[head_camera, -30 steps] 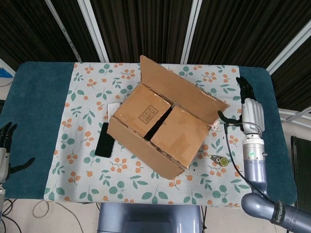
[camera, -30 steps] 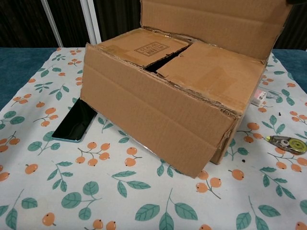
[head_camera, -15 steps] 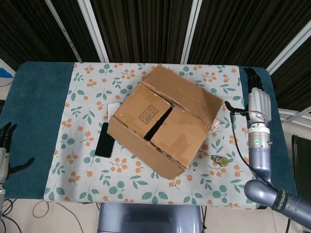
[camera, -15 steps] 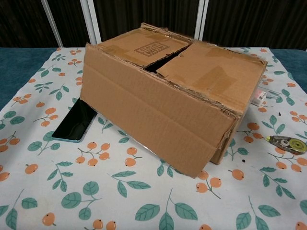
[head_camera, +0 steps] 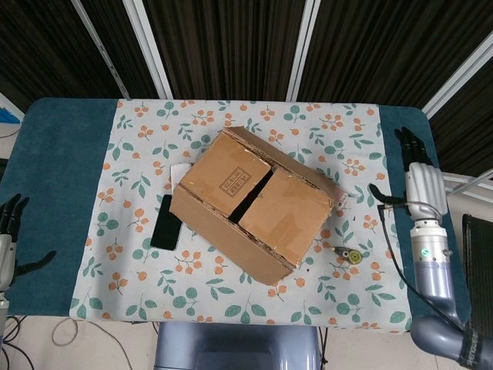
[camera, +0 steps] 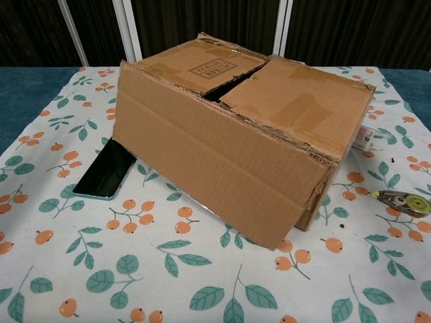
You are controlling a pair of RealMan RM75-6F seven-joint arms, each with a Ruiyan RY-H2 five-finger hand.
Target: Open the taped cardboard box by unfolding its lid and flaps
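The brown cardboard box (head_camera: 254,204) sits skewed in the middle of the floral cloth, large in the chest view (camera: 236,128). Its two top flaps (head_camera: 266,193) lie flat and closed, with a dark slit between them. The far long lid flap shows only as a narrow strip (head_camera: 293,158) along the box's far edge. My right hand (head_camera: 422,173) hovers over the teal table edge to the right of the box, fingers extended, holding nothing. At the frame's lower left edge my left hand (head_camera: 8,235) is far from the box, fingers apart and empty. Neither hand shows in the chest view.
A black phone (head_camera: 166,222) (camera: 104,168) lies against the box's left side. A white card (head_camera: 179,171) pokes out beside it. A correction-tape dispenser (head_camera: 350,256) (camera: 401,200) and a small white item (head_camera: 340,200) (camera: 364,136) lie right of the box.
The far lid flap, upright a second ago, has dropped back behind the box. My right hand has drawn away to the right. The left hand has stayed put.
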